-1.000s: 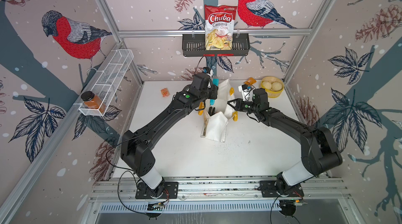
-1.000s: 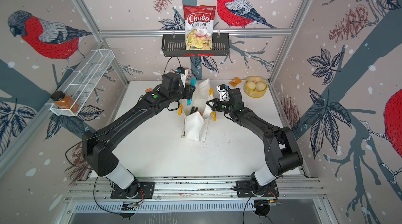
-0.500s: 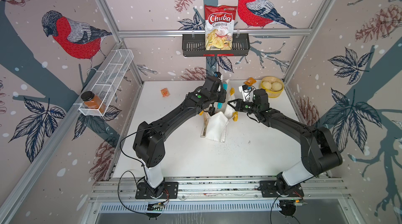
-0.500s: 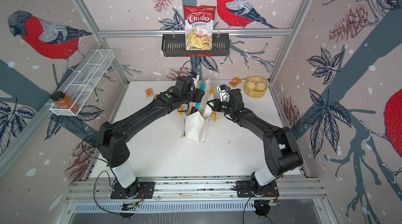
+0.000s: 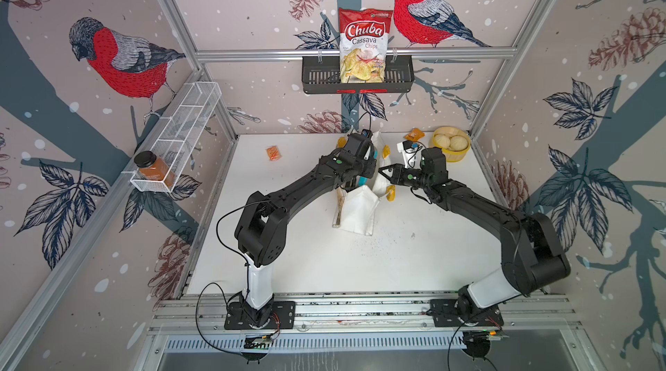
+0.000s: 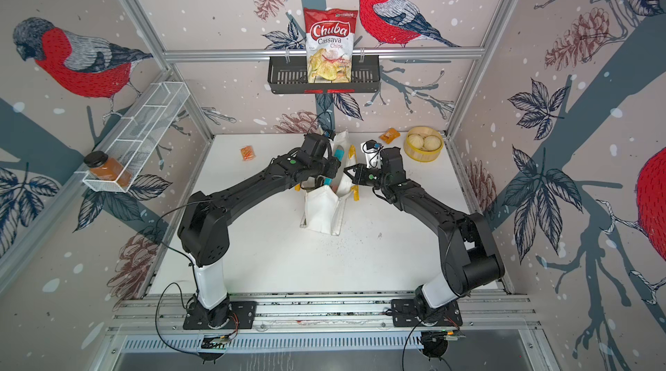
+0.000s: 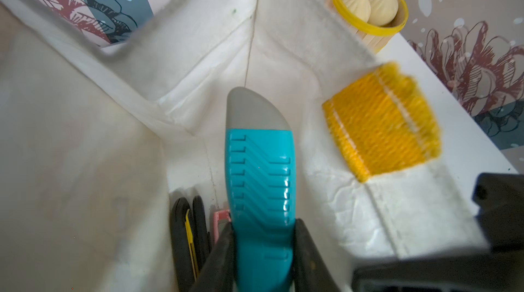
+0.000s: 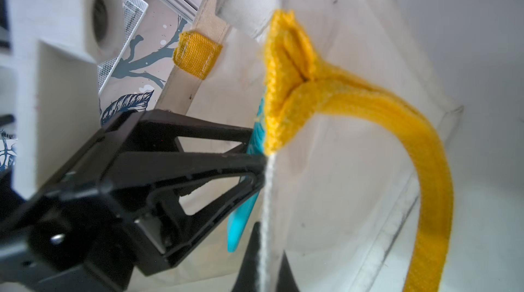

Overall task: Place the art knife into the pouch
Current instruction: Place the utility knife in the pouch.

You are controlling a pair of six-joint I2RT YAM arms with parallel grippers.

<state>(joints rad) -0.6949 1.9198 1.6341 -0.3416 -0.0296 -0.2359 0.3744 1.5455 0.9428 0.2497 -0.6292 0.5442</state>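
Left tool (image 7: 263,248) grips ribbed teal art knife (image 7: 259,168) — inside white fabric pouch (image 7: 85,163).

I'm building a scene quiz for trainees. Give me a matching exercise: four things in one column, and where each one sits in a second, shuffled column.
Things:
1. teal art knife
2. chips bag
3. black-lidded jar
4. buns

Places:
A. white wire shelf
B. yellow-rimmed bowl
C. in the left claw, inside the open mouth of the pouch
D. black wall basket

Pairs: 1-C; 2-D; 3-A; 4-B
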